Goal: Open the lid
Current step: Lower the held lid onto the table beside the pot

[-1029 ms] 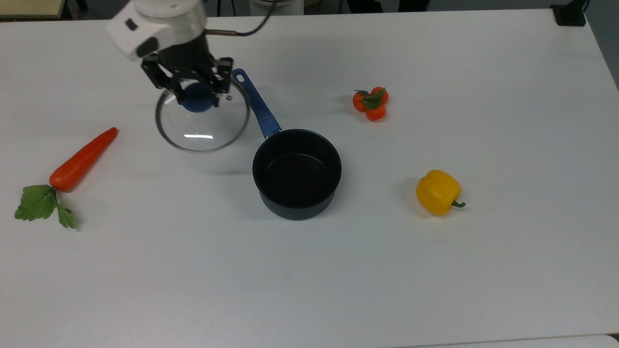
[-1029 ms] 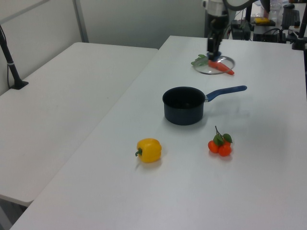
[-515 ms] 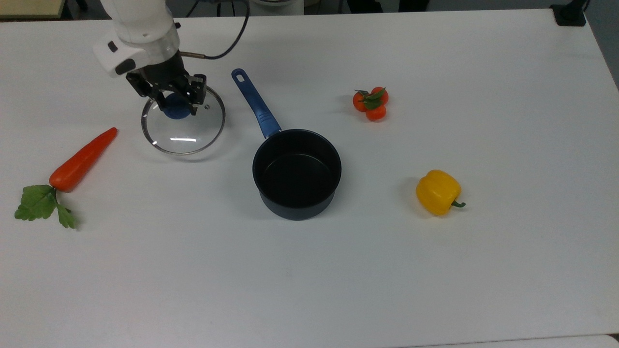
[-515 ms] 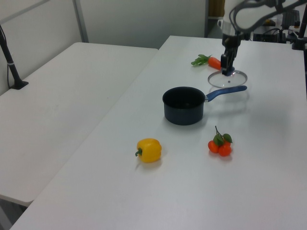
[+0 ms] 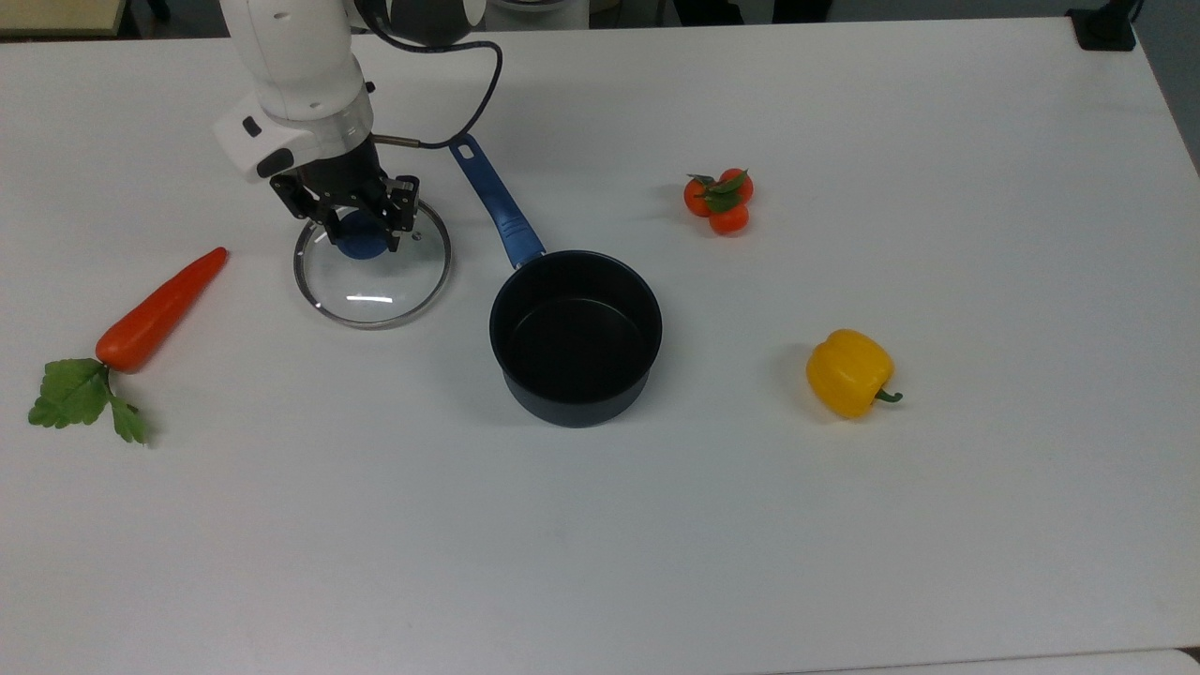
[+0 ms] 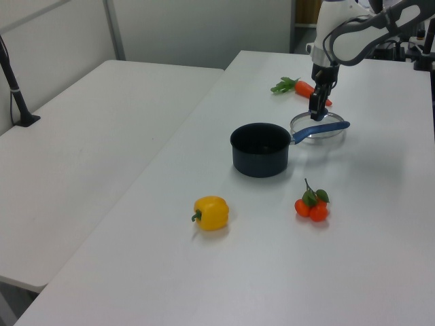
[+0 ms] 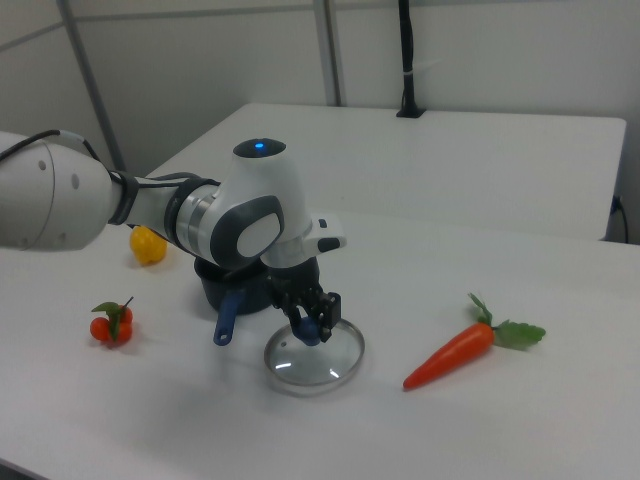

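1. The lid [image 5: 373, 275] lay off the saucepan [image 5: 575, 337], flat on the tabletop [image 5: 844, 525] or nearly so, between the carrot [image 5: 161, 308] and the pan's handle in the top view.
2. The end effector [image 5: 361, 230] was closed on the lid's blue knob [image 5: 362, 239], one finger on each side.
3. Change over the last second: the lid, which had been held higher, dropped towards the tabletop and ended just beside the handle.
4. Judgement: the pan stands open; only the release remains.
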